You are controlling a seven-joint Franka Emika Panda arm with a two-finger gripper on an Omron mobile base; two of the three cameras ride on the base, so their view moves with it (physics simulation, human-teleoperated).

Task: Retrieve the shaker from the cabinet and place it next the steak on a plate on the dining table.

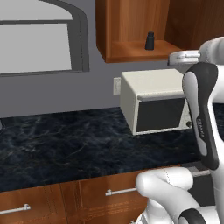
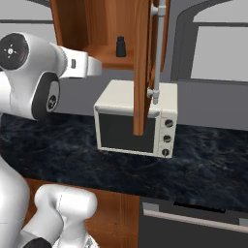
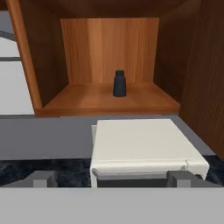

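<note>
Gripper (image 3: 112,177), spread and empty, faces the upright shaker (image 3: 119,83) mid-shelf: likely light, rigid, best pinched around its wider base.

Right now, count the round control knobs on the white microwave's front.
3, stacked in a column on the white microwave front's right side: top knob, middle knob, bottom knob.

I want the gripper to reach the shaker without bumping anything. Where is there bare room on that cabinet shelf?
The shaker stands alone mid-shelf in the cabinet. Bare shelf lies on both sides, out to the side walls, and in front, to the shelf's front edge. Tighter spots: the open door on one side and the microwave just below.
</note>
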